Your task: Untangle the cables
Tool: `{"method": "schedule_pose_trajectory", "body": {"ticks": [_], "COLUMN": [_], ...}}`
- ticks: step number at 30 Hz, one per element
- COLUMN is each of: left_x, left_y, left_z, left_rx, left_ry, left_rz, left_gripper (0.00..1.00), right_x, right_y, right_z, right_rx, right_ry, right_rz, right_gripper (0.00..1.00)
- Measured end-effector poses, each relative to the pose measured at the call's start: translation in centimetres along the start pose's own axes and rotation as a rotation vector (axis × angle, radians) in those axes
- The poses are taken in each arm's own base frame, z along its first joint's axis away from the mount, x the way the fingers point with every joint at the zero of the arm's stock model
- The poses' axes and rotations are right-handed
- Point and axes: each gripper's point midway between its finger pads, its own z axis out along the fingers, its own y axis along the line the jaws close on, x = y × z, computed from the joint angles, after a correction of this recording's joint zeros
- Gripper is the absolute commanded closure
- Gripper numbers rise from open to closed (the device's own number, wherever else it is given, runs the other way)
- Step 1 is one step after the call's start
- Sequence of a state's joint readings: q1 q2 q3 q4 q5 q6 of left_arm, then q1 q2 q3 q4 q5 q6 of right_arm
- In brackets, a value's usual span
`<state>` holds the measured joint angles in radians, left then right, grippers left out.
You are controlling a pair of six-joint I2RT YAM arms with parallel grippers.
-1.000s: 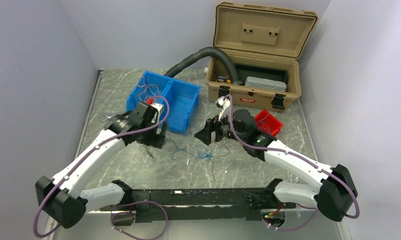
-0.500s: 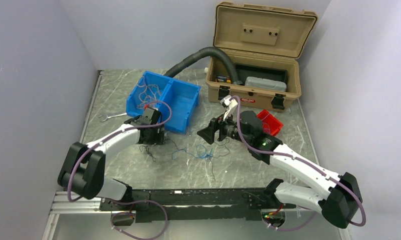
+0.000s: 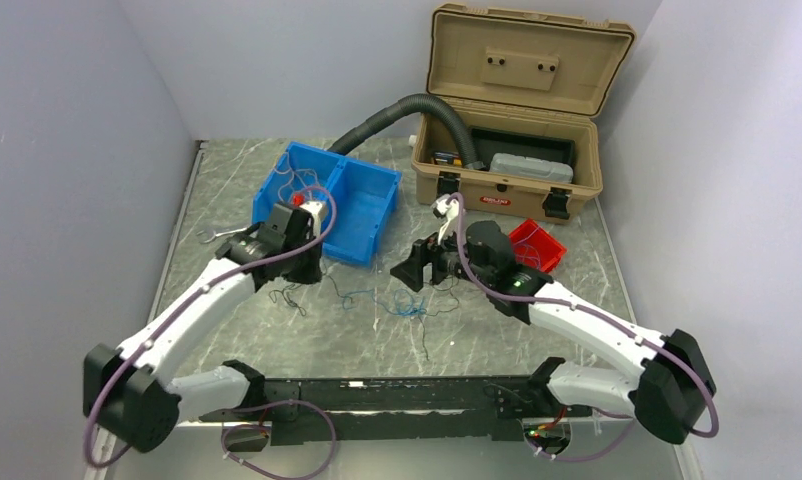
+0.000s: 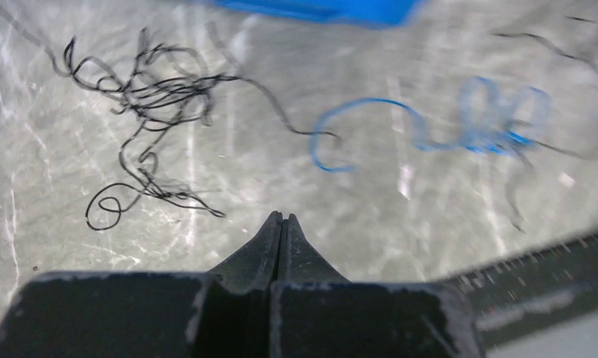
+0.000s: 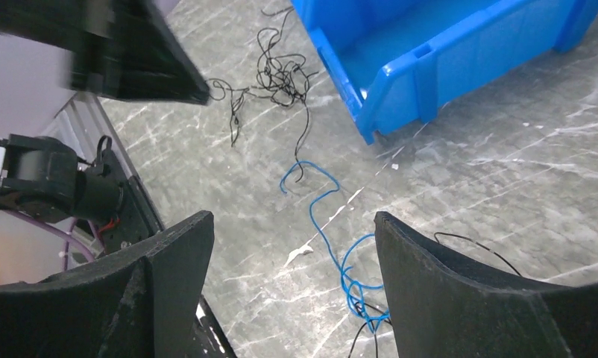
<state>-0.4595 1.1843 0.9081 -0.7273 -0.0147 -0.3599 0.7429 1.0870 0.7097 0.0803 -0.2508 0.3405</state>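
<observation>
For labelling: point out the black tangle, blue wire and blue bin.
black tangle [image 4: 160,84], left wrist view, dense middle
blue wire [image 4: 370,101], left wrist view, arc top
blue bin [image 3: 362,248], top external view, front wall

Seen from above, the light is bright, even and diffuse, leaving only faint soft shadows beneath the arms on the table [image 3: 277,340], and everything but the moving left arm is sharp. The left wrist view is smeared by motion. The blue wire [image 4: 385,101] toward two o'clock is streaked and the blue bin [image 4: 311,7] at twelve is a blur, while the black tangle [image 4: 158,86] at ten reads clearer; pale glare streaks cross the stone. The right wrist view is crisp at centre, with the fingers [image 5: 169,261] of the right gripper [image 5: 292,218] soft at five and seven o'clock.
</observation>
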Motion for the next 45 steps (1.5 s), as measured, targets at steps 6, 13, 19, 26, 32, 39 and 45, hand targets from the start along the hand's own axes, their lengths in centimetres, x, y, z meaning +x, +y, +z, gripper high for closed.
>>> {"method": "schedule_pose_trajectory", "body": {"ticks": [6,13,19,26,32,39,45], "left_x": [-3.3,-3.0,0.0,-2.1,-2.0,-1.5,-3.3], "left_y": [-3.2,1.5,6.0,6.9,8.5,8.3,5.7], "left_z": [-9.0,-7.3,1.0,7.2,10.3,7.7,-0.9], "left_rx": [0.143,-0.076,-0.216,-0.221,-0.256,-0.234,-0.13], "left_ry": [-0.141,-0.106,0.009,-0.037,-0.025,-0.065,-0.222], "left_rz": [0.111,0.032,-0.114,-0.206,-0.275,-0.285,-0.252], "left_gripper": [0.15,0.0,0.01,0.16,0.89,1.0,1.0], "right_x": [2.1,3.7,2.6,1.0,0.5,1.9,4.7], "right_y": [-0.2,-0.2,0.4,1.1,1.1,-0.5,-2.3], "right_z": [1.9,3.1,2.5,1.5,1.1,1.4,2.1], "right_rx": [-0.033,-0.045,-0.061,-0.07,-0.061,0.013,0.084], "right_ry": [0.067,0.122,0.085,0.038,0.016,0.056,0.149], "right_rz": [0.013,0.028,0.018,-0.001,-0.007,0.013,0.051], "right_gripper": [0.19,0.19,0.19,0.19,0.19,0.19,0.19]}}
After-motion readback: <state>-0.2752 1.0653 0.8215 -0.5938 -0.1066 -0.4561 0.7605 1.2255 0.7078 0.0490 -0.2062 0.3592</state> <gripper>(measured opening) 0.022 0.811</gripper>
